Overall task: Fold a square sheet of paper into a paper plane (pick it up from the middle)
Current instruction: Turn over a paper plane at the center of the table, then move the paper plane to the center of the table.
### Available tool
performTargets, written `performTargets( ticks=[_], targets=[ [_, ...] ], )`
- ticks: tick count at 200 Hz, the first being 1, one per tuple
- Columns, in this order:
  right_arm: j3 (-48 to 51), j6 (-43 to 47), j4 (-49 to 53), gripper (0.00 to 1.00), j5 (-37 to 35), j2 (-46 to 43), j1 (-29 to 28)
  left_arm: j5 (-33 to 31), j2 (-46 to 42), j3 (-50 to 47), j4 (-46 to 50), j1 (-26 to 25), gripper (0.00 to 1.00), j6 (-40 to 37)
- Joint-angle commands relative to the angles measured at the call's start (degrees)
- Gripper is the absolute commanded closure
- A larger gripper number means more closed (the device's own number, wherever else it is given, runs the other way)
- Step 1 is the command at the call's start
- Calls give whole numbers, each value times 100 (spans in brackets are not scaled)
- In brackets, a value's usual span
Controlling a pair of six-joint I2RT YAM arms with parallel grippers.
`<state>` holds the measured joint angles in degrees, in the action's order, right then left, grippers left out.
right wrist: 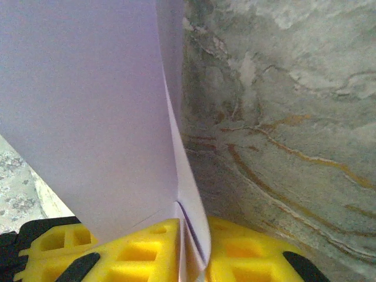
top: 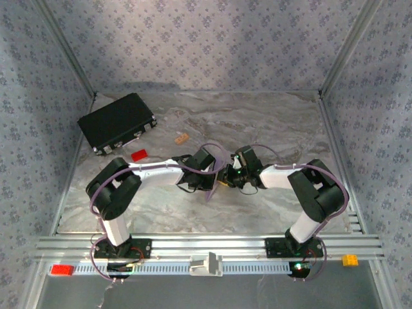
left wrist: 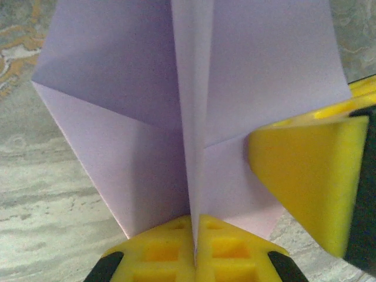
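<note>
A: Where is the lilac paper?
B: Mid-frame in the left wrist view. Its raised centre crease runs bottom to top, and the sheet narrows toward the bottom edge.
A: And the grippers?
B: The left gripper pinches that crease. The paper passes between the fingers of the right gripper; whether they press it cannot be told.
</note>
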<state>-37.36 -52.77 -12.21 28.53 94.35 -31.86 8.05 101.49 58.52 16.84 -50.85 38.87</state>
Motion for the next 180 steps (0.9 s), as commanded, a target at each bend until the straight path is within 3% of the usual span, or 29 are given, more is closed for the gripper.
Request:
performTargets(
  ticks=[1,52,101,180],
  targets=[
    [54,204,344,75,-41,-341,61,-288,-81,142,283,-48,99,-62],
    [55,760,1622,67,-726,-1237,261,-1229,-271,379,1107,-65,100,6],
    [487,722,1662,67,-762,-1747,557,-1311,-89,592,1302,-161,100,41],
    [616,663,1511,66,-658,-1762,610,-1344,199,749,1415,-241,96,69]
  ],
)
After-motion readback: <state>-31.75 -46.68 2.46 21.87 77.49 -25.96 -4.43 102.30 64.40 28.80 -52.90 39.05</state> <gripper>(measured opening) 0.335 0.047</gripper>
